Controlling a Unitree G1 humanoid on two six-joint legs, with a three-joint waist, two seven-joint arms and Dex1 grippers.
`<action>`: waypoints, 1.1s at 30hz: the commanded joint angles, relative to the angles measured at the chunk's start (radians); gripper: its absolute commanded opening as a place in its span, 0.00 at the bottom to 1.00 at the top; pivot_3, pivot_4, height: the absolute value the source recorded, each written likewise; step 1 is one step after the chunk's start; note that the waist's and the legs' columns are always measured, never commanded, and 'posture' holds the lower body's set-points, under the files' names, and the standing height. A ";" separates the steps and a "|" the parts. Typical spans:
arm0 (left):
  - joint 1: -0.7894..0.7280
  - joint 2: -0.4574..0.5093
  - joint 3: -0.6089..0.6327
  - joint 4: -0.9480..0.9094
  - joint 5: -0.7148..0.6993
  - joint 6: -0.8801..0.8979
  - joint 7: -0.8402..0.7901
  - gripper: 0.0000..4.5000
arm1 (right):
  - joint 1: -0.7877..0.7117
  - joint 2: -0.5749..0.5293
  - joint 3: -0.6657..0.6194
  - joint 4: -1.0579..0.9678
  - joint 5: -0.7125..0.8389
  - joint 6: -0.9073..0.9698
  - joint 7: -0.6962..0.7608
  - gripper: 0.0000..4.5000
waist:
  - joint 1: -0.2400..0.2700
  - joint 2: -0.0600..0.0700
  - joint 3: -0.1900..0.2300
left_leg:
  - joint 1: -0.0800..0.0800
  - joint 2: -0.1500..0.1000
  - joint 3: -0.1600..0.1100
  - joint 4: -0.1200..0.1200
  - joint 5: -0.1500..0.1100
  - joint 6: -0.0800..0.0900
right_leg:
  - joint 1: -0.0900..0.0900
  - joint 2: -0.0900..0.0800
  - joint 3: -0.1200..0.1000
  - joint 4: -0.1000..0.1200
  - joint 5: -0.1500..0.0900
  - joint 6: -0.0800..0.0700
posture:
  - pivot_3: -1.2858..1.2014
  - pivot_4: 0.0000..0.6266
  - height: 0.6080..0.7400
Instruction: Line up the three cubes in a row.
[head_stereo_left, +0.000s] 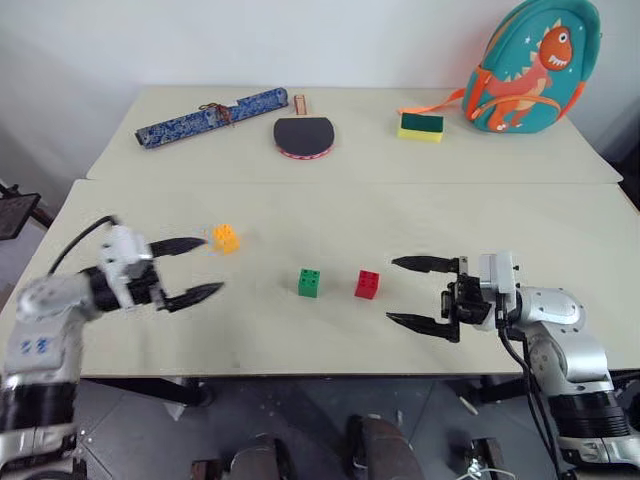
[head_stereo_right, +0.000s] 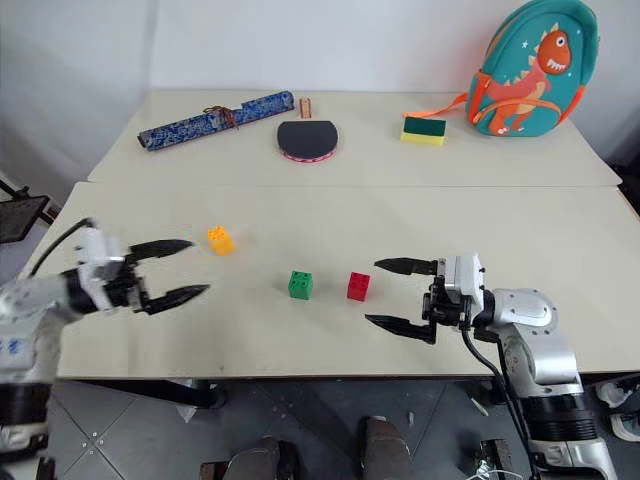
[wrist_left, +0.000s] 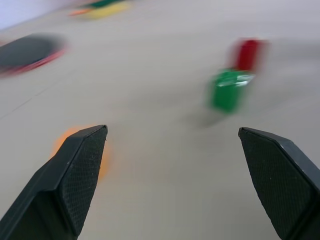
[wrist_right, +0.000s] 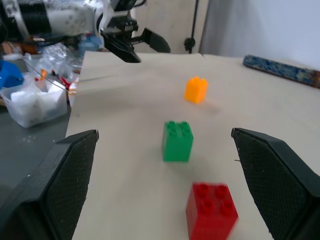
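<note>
- The green cube (head_stereo_left: 309, 282) and the red cube (head_stereo_left: 367, 284) sit side by side near the front middle of the tabletop (head_stereo_left: 320, 215), close together but not touching. The orange-yellow cube (head_stereo_left: 226, 238) lies apart, off toward the left and a little further back, so I judge the row to be one cube short.
- The left tool (head_stereo_left: 190, 270) hangs just beside the orange-yellow cube with its fingers spread wide and nothing between them. The right tool (head_stereo_left: 420, 293) waits near the red cube, also wide and empty.
- To do this step well, the orange-yellow cube needs to end up on the line that the green and red cubes already make, on the green one's free side. A grip square across its flat sides seems best, with a gentle set-down so that its neighbour is not knocked.
- The right tool is best kept off the red cube, since a nudge could spoil the pair.
- The right wrist view shows all three cubes in depth, and the left tool beyond them. There the orange-yellow cube looks off the line.
- The left wrist view is smeared; the orange-yellow cube peeks from behind one finger (wrist_left: 75, 180).
- The head views take in the far tabletop with its sponge (head_stereo_left: 421, 126), paddle (head_stereo_left: 302, 134) and backpack (head_stereo_left: 530, 68).
</note>
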 joint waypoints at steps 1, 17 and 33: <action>0.105 -0.044 0.147 0.009 -0.035 -0.026 0.130 0.99 | -0.024 0.016 0.006 -0.032 0.017 -0.011 0.003 1.00 | 0.004 0.000 0.000 | -0.001 0.000 0.000 0.000 0.000 0.000 | 0.000 0.000 0.000 -0.001 0.000 0.000 | 0.52 0.24 1.00; 0.022 -0.095 -0.096 -0.125 0.024 0.071 0.227 0.99 | -0.045 0.003 0.005 0.001 -0.005 -0.025 0.011 1.00 | 0.014 -0.002 -0.001 | -0.001 -0.002 0.002 0.002 -0.002 0.002 | 0.001 -0.001 -0.001 -0.002 0.000 0.000 | 0.52 0.24 1.00; -0.699 -0.075 -0.366 0.882 0.295 -0.263 -0.023 0.99 | 0.008 0.000 -0.009 -0.085 -0.011 -0.022 -0.064 1.00 | 0.003 -0.002 -0.001 | -0.005 -0.002 0.008 0.000 -0.002 0.000 | 0.000 0.001 -0.006 -0.002 0.001 0.002 | 0.52 0.24 1.00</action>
